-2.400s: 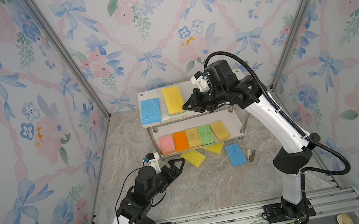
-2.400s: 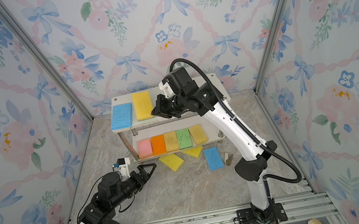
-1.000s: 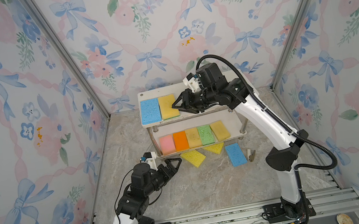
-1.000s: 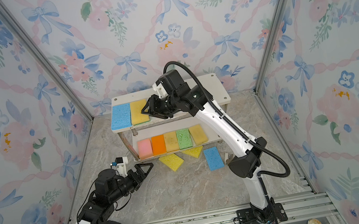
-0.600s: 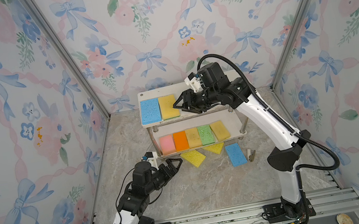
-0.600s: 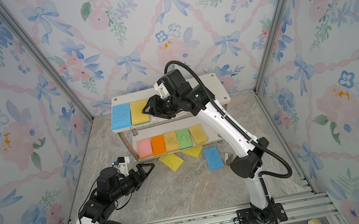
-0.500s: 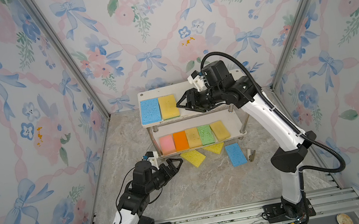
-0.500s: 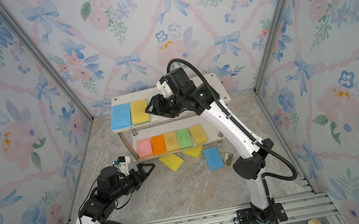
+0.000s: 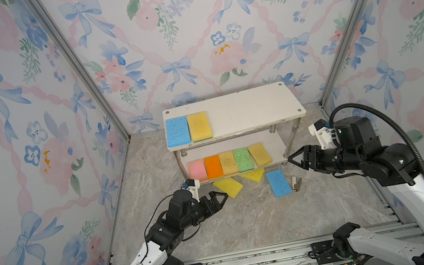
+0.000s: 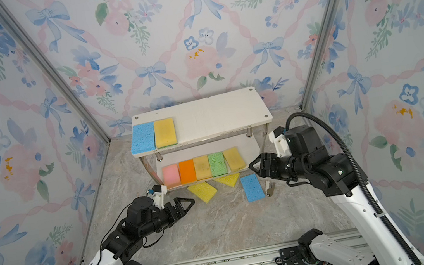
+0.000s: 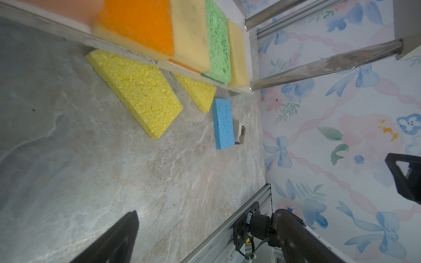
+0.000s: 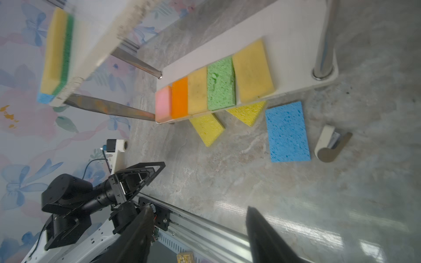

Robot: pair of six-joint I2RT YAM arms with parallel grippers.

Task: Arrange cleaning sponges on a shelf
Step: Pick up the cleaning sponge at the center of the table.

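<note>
The shelf (image 9: 245, 112) has a blue sponge (image 9: 177, 131) and a mustard sponge (image 9: 199, 126) side by side at the left end of its top board. On the lower board lie pink (image 9: 197, 170), orange (image 9: 213, 166), mustard, green (image 9: 243, 159) and mustard sponges in a row. Two bright yellow sponges (image 9: 228, 187) (image 9: 254, 176) and a blue one (image 9: 278, 182) lie on the floor in front. My left gripper (image 9: 220, 196) is open and empty, just left of the nearer yellow sponge (image 11: 136, 91). My right gripper (image 9: 292, 159) is open and empty, by the shelf's right legs above the floor's blue sponge (image 12: 287, 132).
A small grey clip (image 9: 296, 184) lies right of the floor's blue sponge. Floral walls with metal corner posts close in the marble floor on three sides. An aluminium rail (image 9: 256, 258) runs along the front. The right half of the top board is bare.
My right arm has pulled away from the top board and swung down to the shelf's right side, its jaws opening wider. The mustard sponge stays beside the blue one. The left arm barely moved.
</note>
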